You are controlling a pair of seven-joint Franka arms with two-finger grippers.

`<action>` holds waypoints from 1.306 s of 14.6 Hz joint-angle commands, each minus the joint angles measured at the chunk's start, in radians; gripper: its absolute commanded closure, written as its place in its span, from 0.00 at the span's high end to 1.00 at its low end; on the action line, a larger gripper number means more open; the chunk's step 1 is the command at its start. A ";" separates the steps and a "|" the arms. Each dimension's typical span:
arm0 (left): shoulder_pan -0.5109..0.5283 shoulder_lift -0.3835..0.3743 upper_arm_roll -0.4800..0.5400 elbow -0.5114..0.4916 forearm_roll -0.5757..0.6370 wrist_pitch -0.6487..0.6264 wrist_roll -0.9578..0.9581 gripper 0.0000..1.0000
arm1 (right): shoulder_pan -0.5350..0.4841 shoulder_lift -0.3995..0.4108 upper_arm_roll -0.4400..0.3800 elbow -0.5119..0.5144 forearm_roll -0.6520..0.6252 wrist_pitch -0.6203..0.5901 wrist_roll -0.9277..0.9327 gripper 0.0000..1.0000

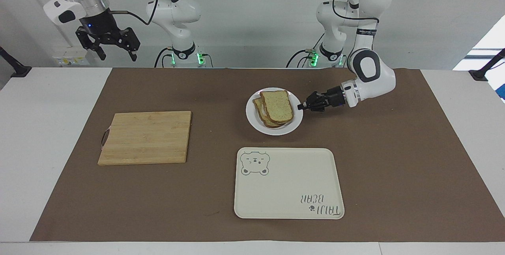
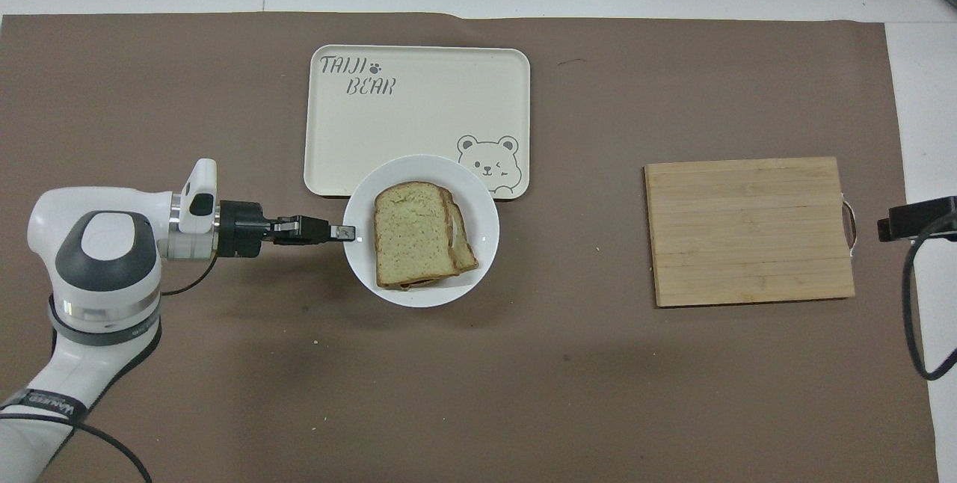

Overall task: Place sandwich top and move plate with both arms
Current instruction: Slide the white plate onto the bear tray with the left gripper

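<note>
brown mat (image 1: pixel 394 160), white table (image 1: pixel 51 128), pale wall (image 1: pixel 252 18)

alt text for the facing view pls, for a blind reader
The left end effector grips the rim of a white plate carrying stacked bread, the plain top slice uppermost, lifted nearer the robots than a cream bear tray. A wooden cutting board lies toward the right arm's end, where the right end effector waits, raised and open.

Robotics lab, shown by two white arms (image 1: pixel 367 69) mounted at a counter (image 1: pixel 47 128), brown mat (image 1: pixel 394 160) laid, bare walls, cabling
</note>
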 commanded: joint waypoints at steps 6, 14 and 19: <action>0.041 0.333 -0.034 0.480 0.058 -0.070 -0.145 0.00 | -0.013 -0.004 0.008 -0.004 0.004 0.009 0.006 1.00; 0.038 0.479 -0.044 0.625 0.063 -0.013 -0.182 0.00 | -0.010 -0.002 0.008 -0.002 0.006 0.011 0.003 1.00; 0.038 0.479 -0.056 0.625 0.102 0.004 -0.187 0.00 | -0.010 -0.002 0.008 -0.002 0.007 0.012 0.003 1.00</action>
